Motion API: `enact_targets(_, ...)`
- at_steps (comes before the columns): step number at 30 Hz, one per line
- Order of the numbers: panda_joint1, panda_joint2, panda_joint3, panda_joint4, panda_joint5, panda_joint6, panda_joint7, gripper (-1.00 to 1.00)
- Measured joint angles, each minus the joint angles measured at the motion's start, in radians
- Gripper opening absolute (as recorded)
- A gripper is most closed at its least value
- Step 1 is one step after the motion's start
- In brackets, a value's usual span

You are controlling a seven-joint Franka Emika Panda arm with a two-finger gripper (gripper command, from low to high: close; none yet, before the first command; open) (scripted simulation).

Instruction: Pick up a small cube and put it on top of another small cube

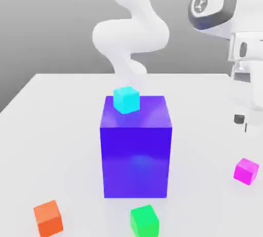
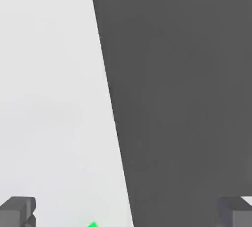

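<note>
Small magenta cube (image 1: pixel 246 171) near cropped end effector (image 1: pixel 245 123).

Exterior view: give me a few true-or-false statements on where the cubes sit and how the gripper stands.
1. The cyan cube sits on the big blue-violet block. True.
2. The magenta cube is stacked on the orange cube. False: both lie apart on the table.
3. The gripper holds a cube. False: it is open, empty.
4. The green cube lies in front of the block. True.
</note>
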Motion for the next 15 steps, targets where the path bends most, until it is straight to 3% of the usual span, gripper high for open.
enact_targets(9, 0.070, 0.266, 0.157, -0.082, 0.072, 0.167, -0.488, 0.00)
enact_targets(15, 0.177, 0.430, 0.033, -0.046, -0.061, 0.287, -0.409, 0.00)
